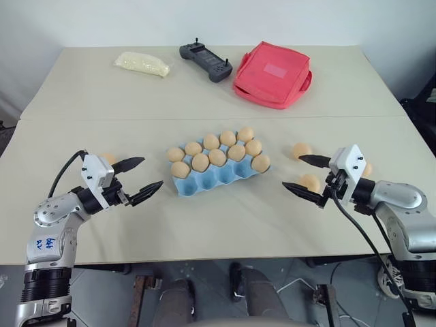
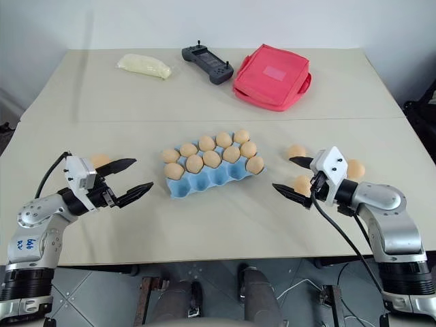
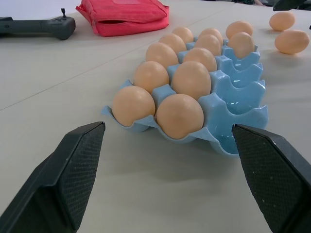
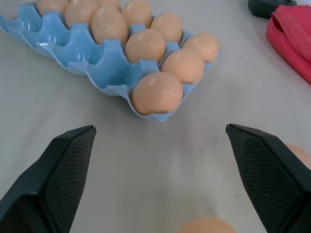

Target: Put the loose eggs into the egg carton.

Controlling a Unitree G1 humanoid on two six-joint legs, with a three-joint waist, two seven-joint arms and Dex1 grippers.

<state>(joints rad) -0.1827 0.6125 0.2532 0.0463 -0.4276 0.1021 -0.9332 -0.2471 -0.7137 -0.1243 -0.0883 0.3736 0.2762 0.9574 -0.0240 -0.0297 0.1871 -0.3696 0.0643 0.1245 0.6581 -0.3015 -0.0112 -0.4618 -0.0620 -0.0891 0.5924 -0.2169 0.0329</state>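
The light blue egg carton (image 1: 204, 182) lies at the table's middle, with eggs in its back two rows and one in the right end of the front row; the other front cups are bare. Three loose eggs lie to its right: one (image 1: 302, 150) just beyond my right gripper (image 1: 293, 172), one (image 1: 311, 182) by its lower finger, and one (image 2: 355, 169) partly behind the wrist. Another loose egg (image 1: 109, 158) sits behind my left gripper (image 1: 151, 174). Both grippers hover open and empty, pointing inward at the carton from either side.
At the back of the table lie a red fabric pouch (image 1: 272, 73), a black handheld controller (image 1: 205, 62) and a white bag (image 1: 142, 64). A seam crosses the table behind the carton. The front edge runs just under both arms.
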